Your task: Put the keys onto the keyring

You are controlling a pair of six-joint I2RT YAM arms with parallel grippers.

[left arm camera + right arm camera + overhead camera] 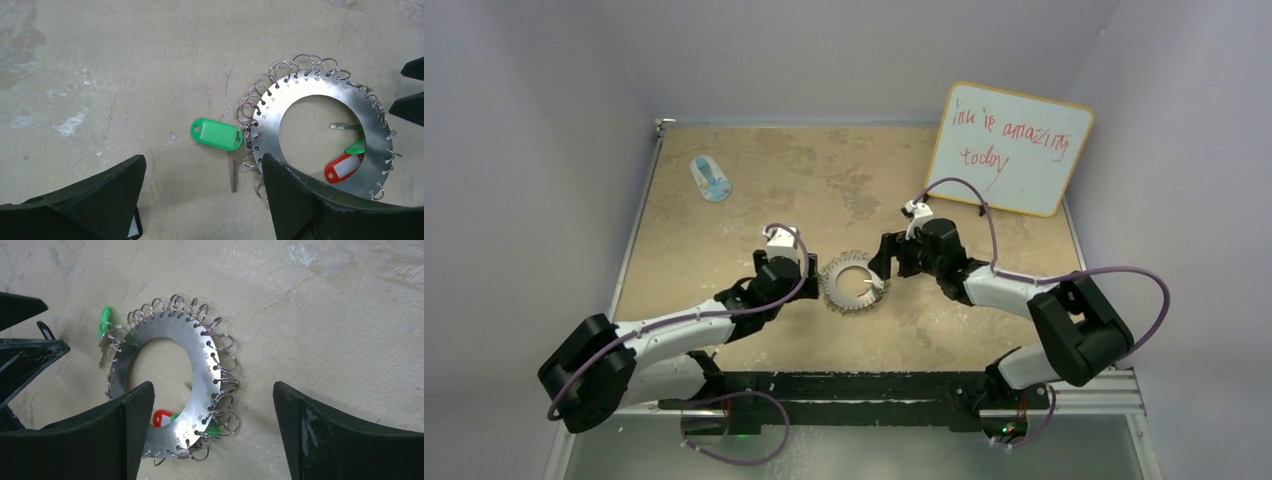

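Note:
The keyring (852,283), a flat silver disc with wire loops round its rim, lies on the table between both grippers. A green-tagged key (216,134) lies at its outer rim, its tag end among the loops (248,112); I cannot tell if it is hooked on. A red tag (344,167), a second green tag (356,147) and a key (345,126) show in the ring's hole. My left gripper (202,165) is open above the green-tagged key's blade. My right gripper (214,390) is open, straddling the ring's (200,365) opposite side.
A blue-and-white oval object (711,179) lies at the far left. A whiteboard (1012,148) with red writing leans at the back right. Walls close in the table on three sides. A black-rimmed tag (134,229) peeks out under my left finger.

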